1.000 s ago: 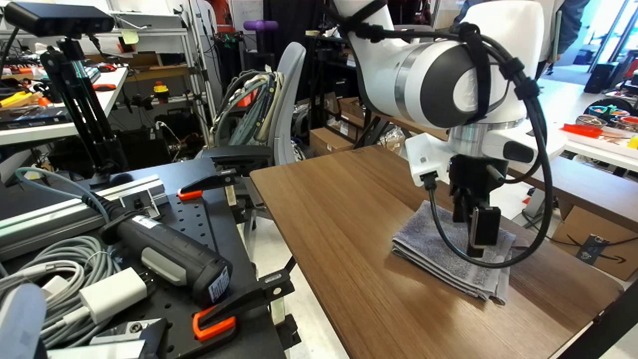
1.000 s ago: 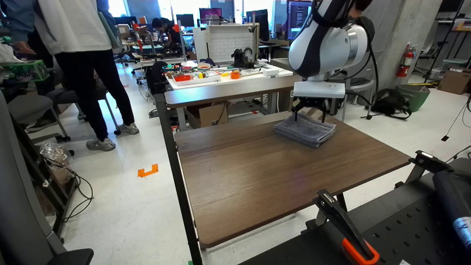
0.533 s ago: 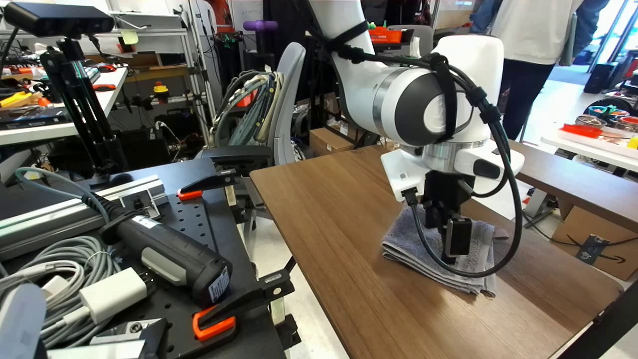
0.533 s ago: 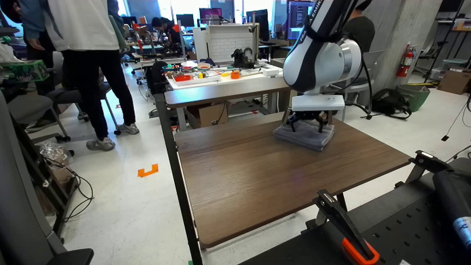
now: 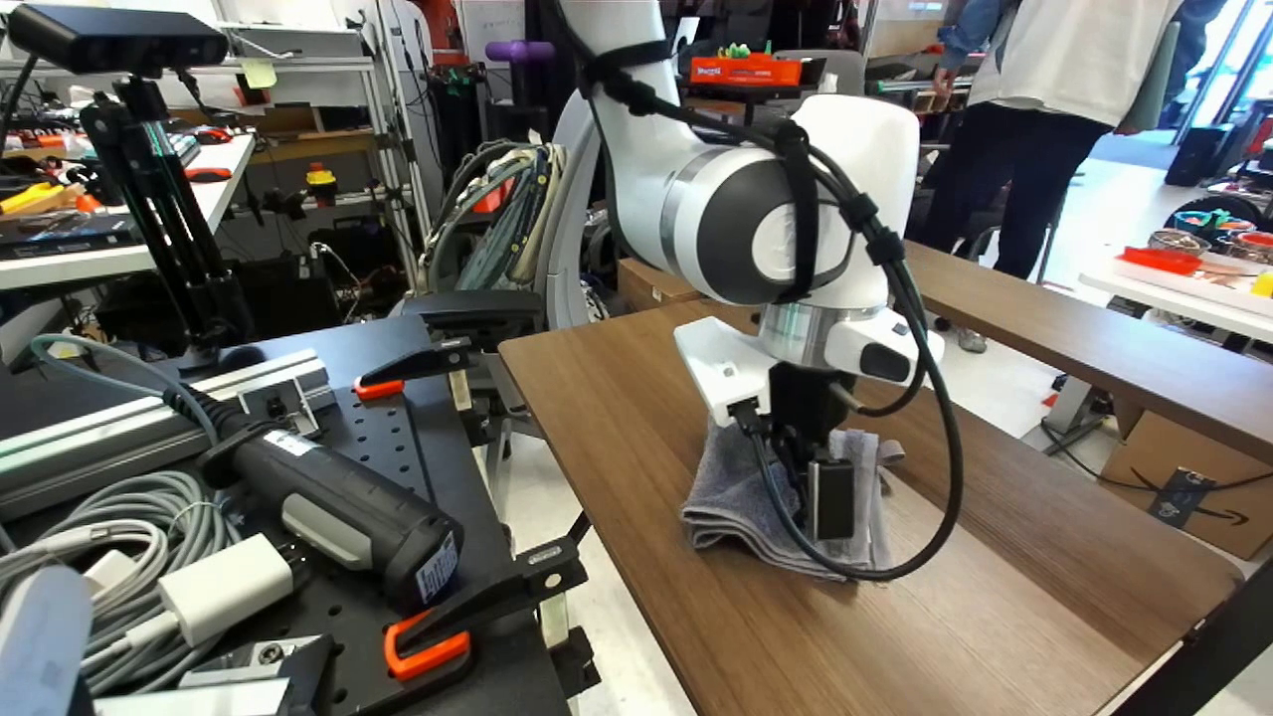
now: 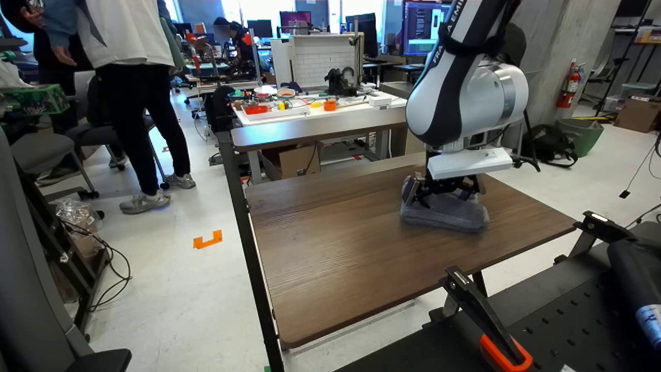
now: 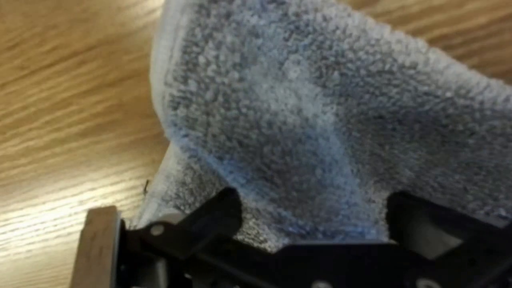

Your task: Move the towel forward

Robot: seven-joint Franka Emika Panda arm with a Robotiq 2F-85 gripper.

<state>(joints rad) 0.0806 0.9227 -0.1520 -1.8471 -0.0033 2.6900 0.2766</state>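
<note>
Reaching in from the bottom of the wrist view, the gripper [image 7: 314, 202] is standing over the cloth with its fingers [image 7: 224, 212] spread well apart; terry is showing in the gap, so nothing appears to be pinched. The tips seem to be bearing down on the towel [image 6: 446, 214], presumably so that friction is doing the carrying, though the pile is hiding the exact contact.

The towel is lying folded on a wooden table [image 6: 320, 248], right of centre in both exterior views and directly under the gripper. In the wrist view a ridge is running down between the fingers, likely because pressure is bunching the top layer. I am reading this step as sliding the towel along; which way counts as forward is not showing. Next, steady pressure is probably what the move is calling for, since pressing harder could be crumpling the folds further.

Farther out, a black cable [image 5: 955, 462] is looping wide right of the gripper, apparently giving the wrist slack. At lower right in an exterior view, a clamp [image 6: 477, 299] is gripping the edge of a black board [image 6: 573, 330], presumably holding it steady.
</note>
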